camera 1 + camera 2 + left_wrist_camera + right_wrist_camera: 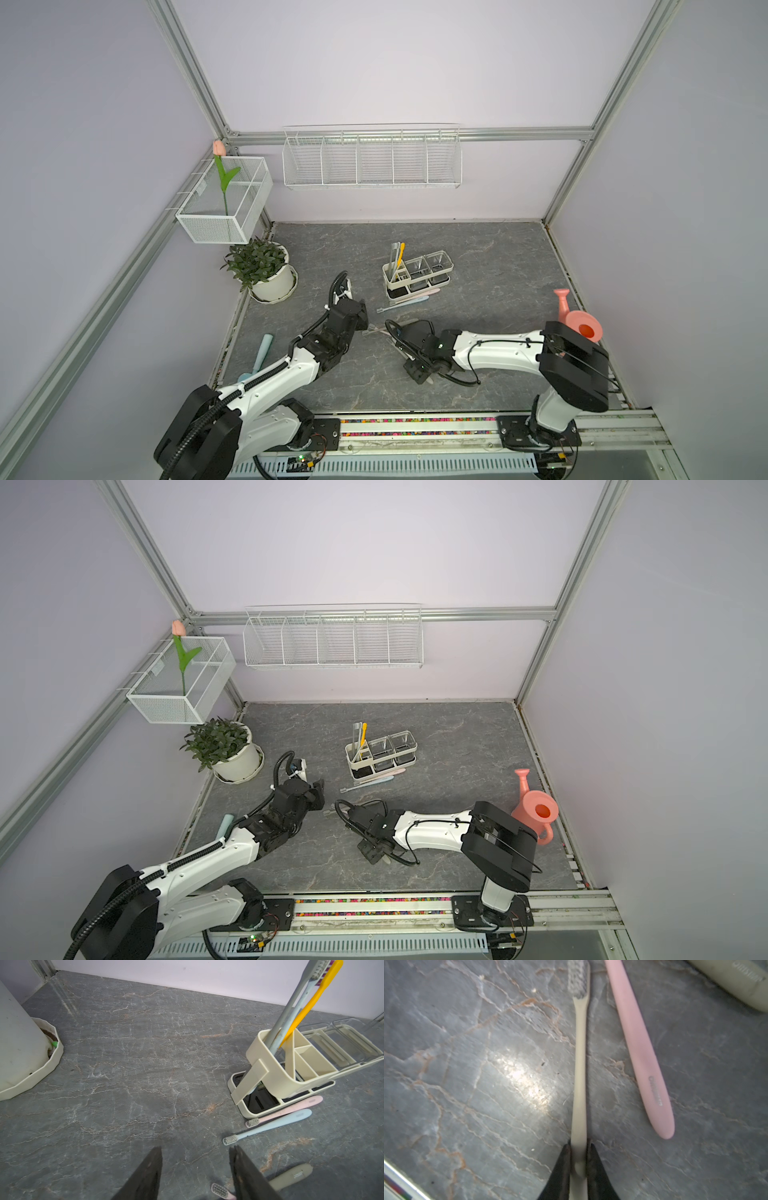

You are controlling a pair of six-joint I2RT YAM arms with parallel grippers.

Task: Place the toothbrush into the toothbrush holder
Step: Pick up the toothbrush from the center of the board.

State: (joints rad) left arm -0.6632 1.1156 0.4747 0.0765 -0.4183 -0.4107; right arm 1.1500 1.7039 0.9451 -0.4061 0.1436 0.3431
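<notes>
The cream toothbrush holder point(417, 274) point(380, 752) point(270, 1076) stands mid-table with grey, blue and yellow brushes upright in its divided end. A cream toothbrush point(580, 1064) stretches along the stone top, its bristles far from the jaws. My right gripper point(579, 1145) is shut on its handle, with both jaws pressed against the sides. My left gripper point(196, 1148) point(362, 321) is open and holds nothing, low over the table to the left of the holder. A pink toothbrush point(639, 1053) lies beside the held one.
Pink point(291, 1108) and blue point(270, 1124) toothbrushes lie against the holder's front. A beige handle point(291, 1177) lies near my left jaws. A potted plant point(270, 274) stands at the back left and a pink watering can point(577, 324) at the right. Wire baskets point(372, 160) hang on the walls.
</notes>
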